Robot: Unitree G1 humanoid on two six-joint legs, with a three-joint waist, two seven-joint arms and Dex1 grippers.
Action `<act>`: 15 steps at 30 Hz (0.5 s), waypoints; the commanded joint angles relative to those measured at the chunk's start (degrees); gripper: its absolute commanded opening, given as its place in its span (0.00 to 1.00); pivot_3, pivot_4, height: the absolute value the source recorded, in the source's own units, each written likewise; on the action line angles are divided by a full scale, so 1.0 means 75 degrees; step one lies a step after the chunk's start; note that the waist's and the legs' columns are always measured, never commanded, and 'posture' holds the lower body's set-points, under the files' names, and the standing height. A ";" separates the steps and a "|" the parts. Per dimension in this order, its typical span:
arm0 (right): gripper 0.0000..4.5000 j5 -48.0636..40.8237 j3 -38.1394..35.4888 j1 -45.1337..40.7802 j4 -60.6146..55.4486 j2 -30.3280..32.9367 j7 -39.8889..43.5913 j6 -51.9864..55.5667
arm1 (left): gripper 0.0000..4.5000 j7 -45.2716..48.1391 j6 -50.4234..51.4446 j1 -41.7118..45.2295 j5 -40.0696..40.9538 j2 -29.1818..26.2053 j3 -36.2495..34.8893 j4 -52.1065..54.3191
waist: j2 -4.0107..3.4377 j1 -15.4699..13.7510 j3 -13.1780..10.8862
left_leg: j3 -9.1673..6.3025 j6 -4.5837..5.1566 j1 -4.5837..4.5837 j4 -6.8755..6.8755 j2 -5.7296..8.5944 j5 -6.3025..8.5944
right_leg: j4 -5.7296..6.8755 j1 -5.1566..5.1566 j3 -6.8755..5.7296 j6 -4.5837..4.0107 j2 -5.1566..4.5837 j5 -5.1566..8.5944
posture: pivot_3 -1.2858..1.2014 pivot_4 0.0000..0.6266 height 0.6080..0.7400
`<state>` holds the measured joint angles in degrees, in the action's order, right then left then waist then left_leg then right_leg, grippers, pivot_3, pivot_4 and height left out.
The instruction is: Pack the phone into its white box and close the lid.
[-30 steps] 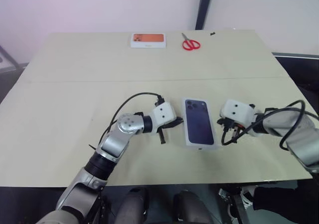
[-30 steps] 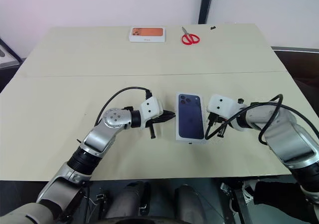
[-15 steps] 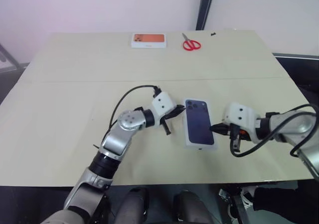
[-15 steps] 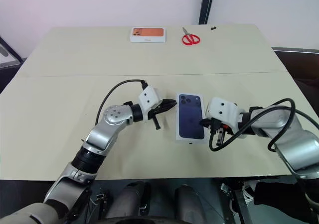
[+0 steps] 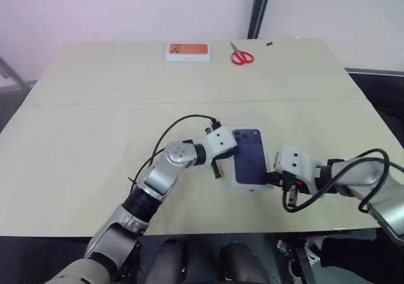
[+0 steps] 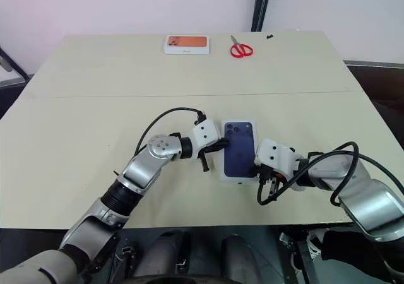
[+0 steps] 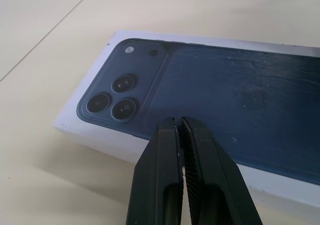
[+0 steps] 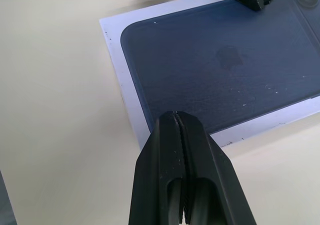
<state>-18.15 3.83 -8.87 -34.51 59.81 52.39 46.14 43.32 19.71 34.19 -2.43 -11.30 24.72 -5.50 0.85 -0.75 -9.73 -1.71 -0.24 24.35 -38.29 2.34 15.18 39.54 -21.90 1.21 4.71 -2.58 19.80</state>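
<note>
Lid [image 6: 239, 151] sits on the box at the table's [image 6: 95, 94] near middle, its printed phone facing up, so packing looks done; only pressing it fully down may remain. My left gripper [image 7: 179, 127] and right gripper [image 8: 176, 120] flank it, both with fingers together, empty. Scissors [image 6: 240, 47] and an orange-pictured box [image 6: 186, 43] lie well away; nothing blocks me.

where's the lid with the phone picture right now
In the head views the lid sits closed on its box at the table's near centre, between the shut left gripper and right gripper.
</note>
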 commanded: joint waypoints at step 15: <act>0.01 -0.0257 -0.0799 -0.1793 0.1913 -0.1362 -0.0634 -0.0799 | 0.05 0.0594 0.0475 -0.2501 0.1619 -0.2127 -0.2391 0.2457 | -0.0006 0.0165 0.0005 | -0.0004 -0.0003 -0.0003 0.0016 -0.0005 -0.0001 | -0.0003 -0.0006 -0.0002 -0.0001 0.0000 0.0000 | 0.52 0.24 1.00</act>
<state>-20.35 -0.54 -21.34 -21.75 49.94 48.05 42.03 47.44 23.37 16.35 7.43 -26.60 9.59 9.80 0.80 0.49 -9.70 -1.73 -0.26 24.32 -38.19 2.31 15.17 39.49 -21.92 1.21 4.70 -2.60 19.80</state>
